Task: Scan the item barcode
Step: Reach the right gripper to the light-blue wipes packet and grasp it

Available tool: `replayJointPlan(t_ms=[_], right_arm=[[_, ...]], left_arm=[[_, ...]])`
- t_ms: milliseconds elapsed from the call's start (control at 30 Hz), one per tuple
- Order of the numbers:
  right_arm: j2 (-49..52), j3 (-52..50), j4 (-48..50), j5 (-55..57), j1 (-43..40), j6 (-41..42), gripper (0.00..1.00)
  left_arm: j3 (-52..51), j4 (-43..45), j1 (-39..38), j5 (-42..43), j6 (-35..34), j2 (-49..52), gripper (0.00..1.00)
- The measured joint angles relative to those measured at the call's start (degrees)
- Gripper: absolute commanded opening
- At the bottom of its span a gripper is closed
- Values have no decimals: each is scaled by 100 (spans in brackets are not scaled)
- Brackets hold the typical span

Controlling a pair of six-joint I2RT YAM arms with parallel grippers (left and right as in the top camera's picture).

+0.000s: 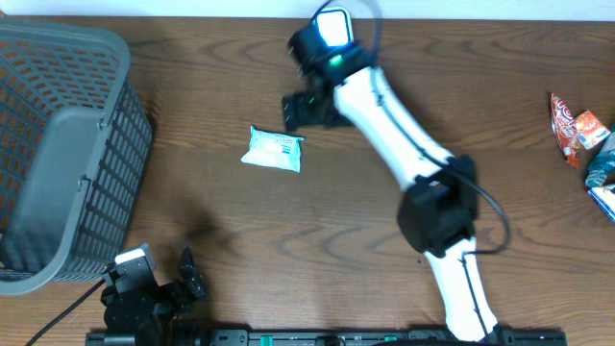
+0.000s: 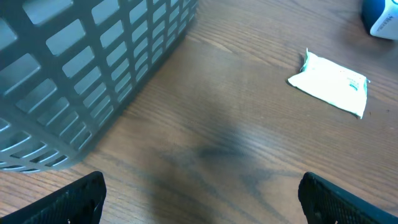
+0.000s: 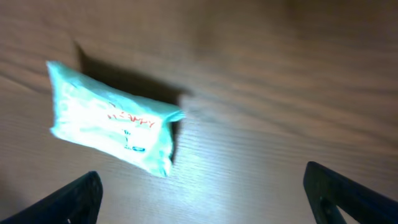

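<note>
A small pale green and white packet (image 1: 273, 150) lies flat on the wooden table near its middle; it also shows in the left wrist view as the packet (image 2: 331, 84) and in the right wrist view as the packet (image 3: 112, 124). My right gripper (image 1: 300, 110) hovers just right of and behind it, open, nothing between its fingers; in its own view the right gripper (image 3: 202, 196) has the packet at upper left. My left gripper (image 1: 188, 279) rests open near the front left edge, and the left gripper (image 2: 202, 199) holds nothing. No barcode shows.
A large grey slatted basket (image 1: 58, 154) fills the left side, close to my left gripper. Red and blue snack packets (image 1: 581, 135) lie at the right edge. A blue and white thing (image 2: 380, 15) shows at the far right of the left wrist view.
</note>
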Motion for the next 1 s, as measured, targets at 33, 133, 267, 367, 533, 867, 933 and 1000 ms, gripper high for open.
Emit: replayJointPlan(t_ms=[33,133,267,367,533,867,933,1000], right_arm=[[116,-63,85,-57,52,20,89],[505,-199,356,-280,190,109,80],[750,-238,605,-586,216,162,77],[750,-234,791,-780,195,155,60],[750,-269,999,-940,197,247,23],[612,-645,1335,-1016,201,4,1],[595,-651,1222,-1003,190,-101,1],[546,-682,1078,-984,179,-181,1]], left_arm=[[0,0,0,0,0,0,99],[0,0,-2,0,0,0,99],[0,0,-2,0,0,0,99],[0,0,-2,0,0,0,99],[0,0,-2,0,0,0,99],[0,0,0,0,0,0,99],[0,0,-2,0,0,0,99],[0,0,-2,0,0,0,99]])
